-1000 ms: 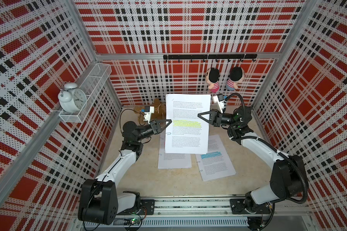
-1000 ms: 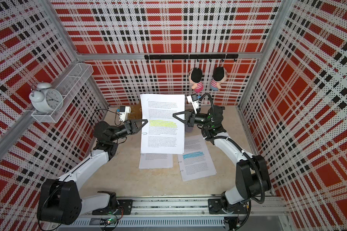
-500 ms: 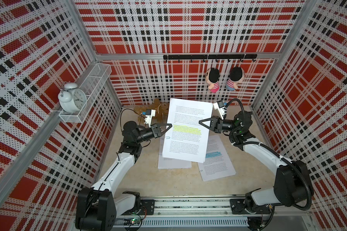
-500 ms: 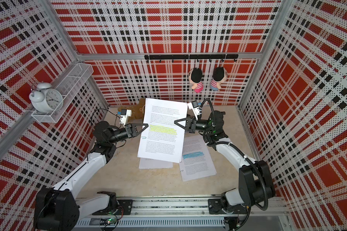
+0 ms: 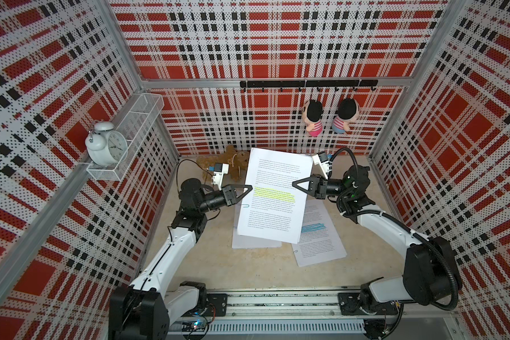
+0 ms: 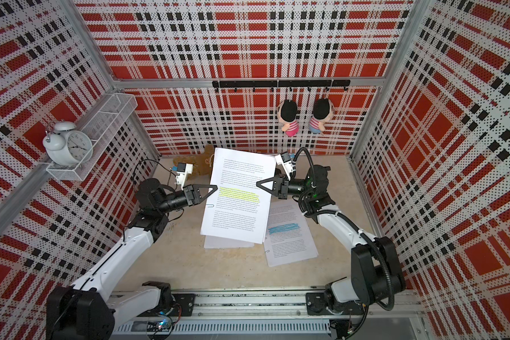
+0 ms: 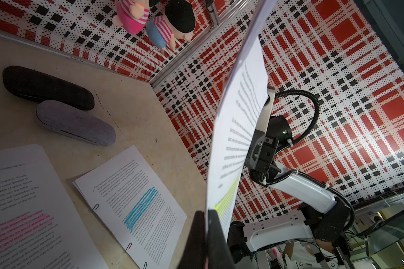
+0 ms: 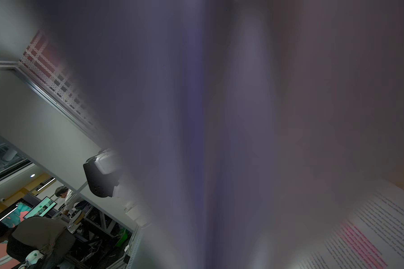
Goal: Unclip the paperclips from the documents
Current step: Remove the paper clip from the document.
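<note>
A yellow-highlighted document (image 5: 273, 194) hangs in the air between both arms. My left gripper (image 5: 250, 188) is shut on its left edge, and the left wrist view shows both black fingers (image 7: 216, 233) pinching the sheets. My right gripper (image 5: 294, 185) is shut on the right edge; paper blurs out its wrist view. A blue paperclip (image 5: 243, 205) sits on the held stack's left edge below my left gripper. On the table lie the blue-highlighted document (image 5: 318, 235), with coloured paperclips (image 7: 128, 246) along one edge, and the pink-highlighted document (image 7: 21, 221), mostly covered in both top views.
A black glasses case (image 7: 47, 87) and a grey one (image 7: 75, 122) lie at the back of the table. A brown plush (image 5: 233, 164) sits at the back left and two dolls (image 5: 312, 117) hang on the wall. An alarm clock (image 5: 106, 144) stands on the left shelf.
The held document has come down and toward the front, and it has tilted slightly clockwise. Both grippers moved with it and stayed shut on its edges.
</note>
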You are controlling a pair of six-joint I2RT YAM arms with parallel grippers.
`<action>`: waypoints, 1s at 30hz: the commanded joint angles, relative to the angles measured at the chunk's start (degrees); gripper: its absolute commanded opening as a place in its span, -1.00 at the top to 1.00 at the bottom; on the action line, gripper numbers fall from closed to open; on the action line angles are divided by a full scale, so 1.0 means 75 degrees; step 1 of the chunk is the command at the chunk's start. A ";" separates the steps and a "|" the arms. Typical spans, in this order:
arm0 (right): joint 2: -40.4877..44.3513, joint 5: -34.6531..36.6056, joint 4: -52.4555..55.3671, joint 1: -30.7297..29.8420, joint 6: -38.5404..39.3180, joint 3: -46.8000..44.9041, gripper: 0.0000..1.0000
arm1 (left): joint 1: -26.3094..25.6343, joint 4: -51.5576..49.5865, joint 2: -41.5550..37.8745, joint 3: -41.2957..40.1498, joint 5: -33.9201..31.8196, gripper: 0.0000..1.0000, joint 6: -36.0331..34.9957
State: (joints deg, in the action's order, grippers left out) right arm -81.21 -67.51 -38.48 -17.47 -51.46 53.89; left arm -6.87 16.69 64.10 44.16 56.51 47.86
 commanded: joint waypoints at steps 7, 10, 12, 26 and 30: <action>0.0875 -0.0092 0.0107 0.0836 0.0639 0.0010 1.00 | 0.1010 -0.1263 -0.0184 0.0100 -0.1775 1.00 -0.0597; 0.0959 -0.0102 0.0294 0.0853 0.0741 -0.0030 1.00 | 0.1034 -0.1276 -0.0226 0.0066 -0.1847 1.00 -0.0603; 0.0995 -0.0105 0.0323 0.0853 0.0744 -0.0085 1.00 | 0.1043 -0.1276 -0.0249 0.0048 -0.1891 1.00 -0.0584; 0.1183 0.0059 0.0533 0.0853 0.0945 -0.0233 1.00 | 0.1099 -0.1217 -0.0366 -0.0046 -0.1979 1.00 -0.0533; 0.1207 0.0071 0.0619 0.0852 0.0998 -0.0224 1.00 | 0.1116 -0.1246 -0.0400 -0.0056 -0.1985 1.00 -0.0543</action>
State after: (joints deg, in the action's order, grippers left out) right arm -76.88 -67.44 -30.74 -17.45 -45.23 51.57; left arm -6.13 11.33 61.60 44.53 56.53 44.80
